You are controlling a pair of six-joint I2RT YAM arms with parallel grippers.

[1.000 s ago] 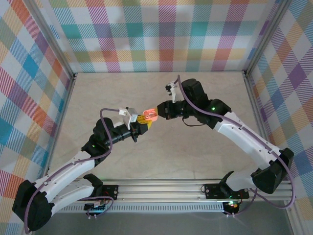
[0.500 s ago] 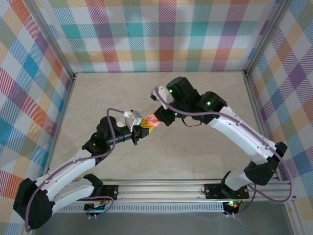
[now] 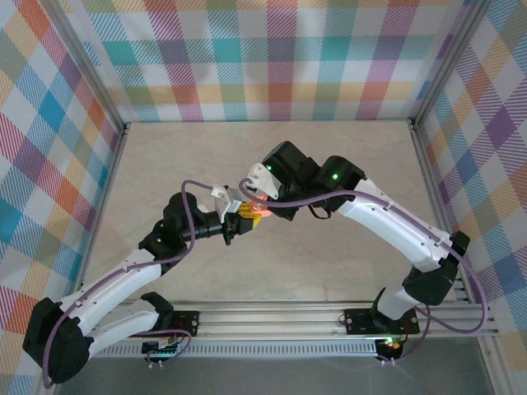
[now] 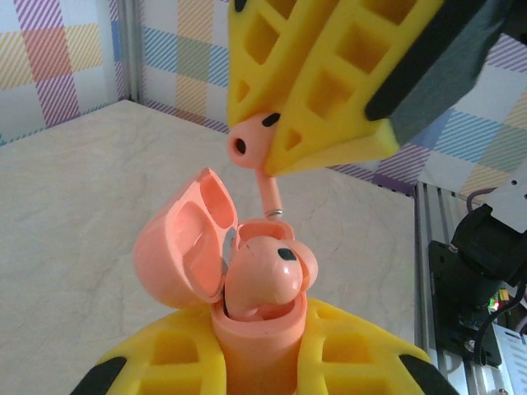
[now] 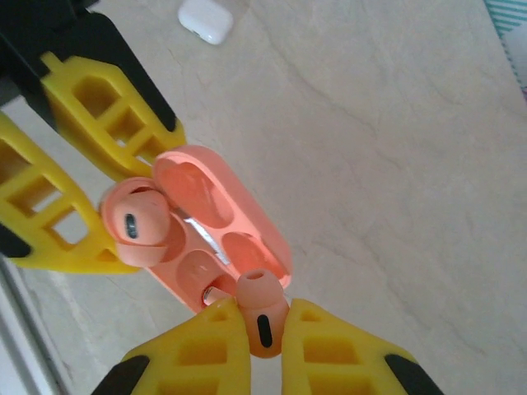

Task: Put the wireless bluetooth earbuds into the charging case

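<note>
As we hover, left gripper (image 4: 259, 329): clamped on open pinkish-orange charging case (image 4: 177, 251), seated earbud (image 4: 263, 276) inside.
Right gripper (image 5: 263, 313): we pinch second earbud (image 4: 245, 141), stem at free slot.

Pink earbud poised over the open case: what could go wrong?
1. The right gripper pinches the pink earbud by its head alone; the stem could catch the charging case rim and twist loose.
2. The seated earbud sits proud, and the left gripper holds the case in mid-air; a push could dislodge it.
</note>
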